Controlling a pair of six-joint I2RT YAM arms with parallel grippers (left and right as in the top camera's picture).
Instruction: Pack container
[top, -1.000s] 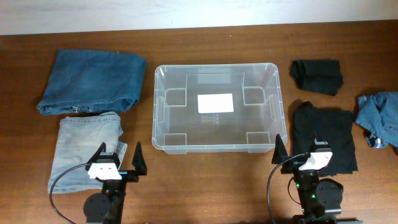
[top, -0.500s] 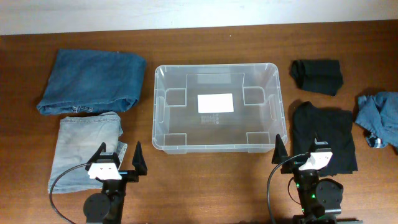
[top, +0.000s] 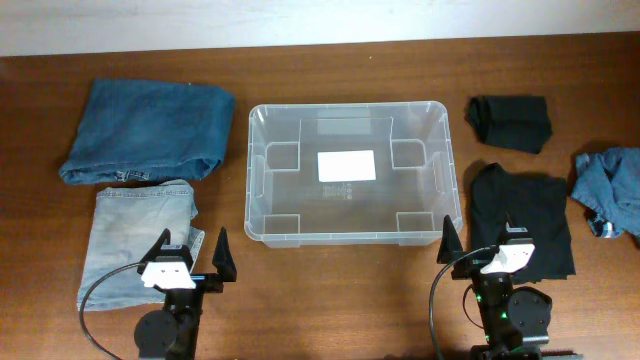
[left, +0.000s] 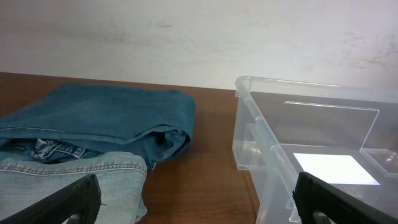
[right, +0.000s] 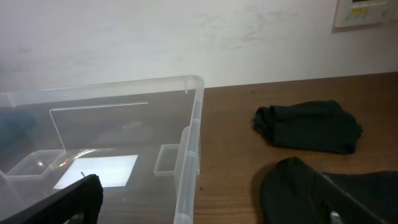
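Plainly, nothing is packed yet: from overhead the container (top: 300, 190) sits empty at mid-table, its long axis running left to right, with both arms at the near edge on either side of it. The left gripper (top: 192, 250) is spread wide and holds nothing; it hangs over the edge of the light jeans (top: 135, 235), with the dark jeans (top: 150, 130) farther ahead. The right gripper (top: 480, 250) is likewise spread and bare, over the near part of the black shirt (top: 520, 215); a small black garment (top: 510, 122) and a blue cloth (top: 610, 190) lie beyond and to its right. The container lies ahead and to the right of the left gripper, ahead and to the left of the right one, nearer to the right one. In the left wrist view the container's corner rises ahead on the right, both jeans on the left, and the fingers (left: 68, 202) stand far apart with table, part of the light jeans and the container's wall between them. In the right wrist view the container wall fills the left, the black shirt lies just below on the right, and the jaws gape empty. Each arm would likely take the garment on its own side and carry it inward over the rim.
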